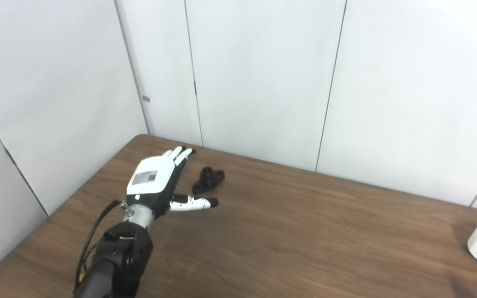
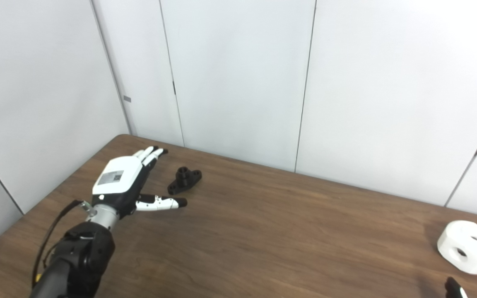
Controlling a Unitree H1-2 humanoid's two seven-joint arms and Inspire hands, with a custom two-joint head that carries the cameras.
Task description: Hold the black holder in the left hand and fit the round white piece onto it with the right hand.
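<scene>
Left hand [image 1: 152, 182] over the far left part of the wooden table [image 1: 288, 231], back of hand up, fingers [image 1: 179, 153] stretched straight toward the wall, thumb [image 1: 195, 203] splayed out to the side. Hand spread wide, holding nothing.

Black holder [image 1: 208, 180] lies flat on the table just beside the hand, in the gap between fingers and thumb; not touching either as far as can be seen.

Round white piece [image 2: 468, 247] rests on the table at the far right, well apart from the holder, holes showing on its side and top.

Right hand [image 2: 454, 287]: only a dark fingertip enters at the bottom right corner, near the white piece. Cannot tell whether it is spread or closed
</scene>
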